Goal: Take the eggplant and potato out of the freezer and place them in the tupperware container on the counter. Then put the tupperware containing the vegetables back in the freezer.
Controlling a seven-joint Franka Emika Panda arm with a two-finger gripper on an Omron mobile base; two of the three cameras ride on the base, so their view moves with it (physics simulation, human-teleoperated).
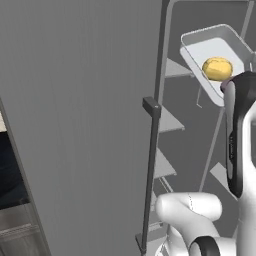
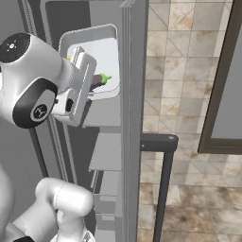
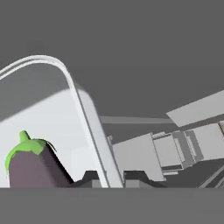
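- We can read no brand, label or writing on anything here.
- Our pincer (image 3: 105,181) is clenched on the rim of the plastic tub (image 3: 87,118). In the hand view its two dark tips sit tight on either side of the tub's white wall, one inside and one outside.
- In the right base view the hand reaches into the open freezer (image 2: 108,156) and meets the tub (image 2: 106,52) at its near edge. The tips themselves are hidden behind the white hand there.
- We see the tub (image 1: 200,45) held up among the freezer's upper shelves and tilted, its open side turned toward the cameras. Whether any part of it rests on a shelf, we cannot tell.
- The potato (image 1: 217,68) lies inside the tub, a yellow lump near its lower side in the left base view, just above the arm's dark wrist.
- The eggplant (image 3: 30,166) is inside the tub too, dark purple with a green cap, close to the pinched wall. In the right base view its green tip (image 2: 104,79) peeks out past the hand.
- The ribbed grey freezer door (image 1: 80,125) stands swung open with its thin dark bar handle (image 1: 151,170) along the edge.
- Grey shelves (image 1: 167,165) step down inside the freezer (image 1: 200,150) below the tub.
- Past the freezer's side, the right base view shows a tan tiled wall (image 2: 184,71).
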